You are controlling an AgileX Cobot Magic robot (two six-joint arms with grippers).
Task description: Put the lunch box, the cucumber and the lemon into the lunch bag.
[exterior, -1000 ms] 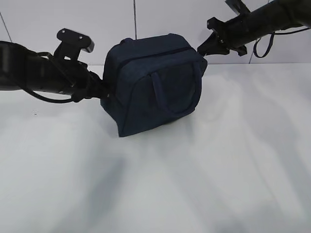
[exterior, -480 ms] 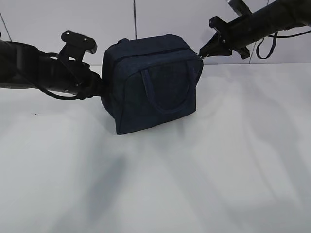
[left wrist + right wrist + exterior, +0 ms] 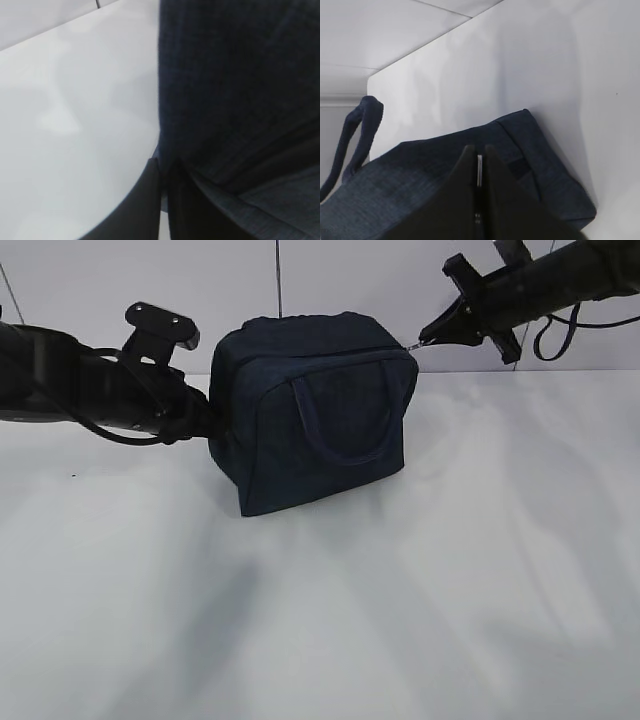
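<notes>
Bag (image 3: 315, 415), dark navy and boxy, stands on a white bench (image 3: 400, 620) a little left of centre in the exterior view, near the back wall. Its top is closed and rounded, and one loop handle (image 3: 340, 425) hangs flat against the side facing the camera. A second handle (image 3: 351, 142) shows in the right wrist view, looping out past the bag's far edge.

Left gripper (image 3: 207, 425) reaches in low from the left and meets the bag's left side. In the left wrist view its two dark fingers (image 3: 142, 210) lie almost together, with a fold of navy fabric pinched between them, so it is clamped on the bag.

Right gripper (image 3: 432, 335) comes in high from the upper right and ends just beside the bag's top right corner. A thin pale line runs from its tip to that corner. In the right wrist view its fingers (image 3: 465, 200) are nearly together, with a slim strip of bright metal, the zipper pull (image 3: 479, 170), held between them above the bag's top.

Lunch box, cucumber and lemon are not visible in any view.
</notes>
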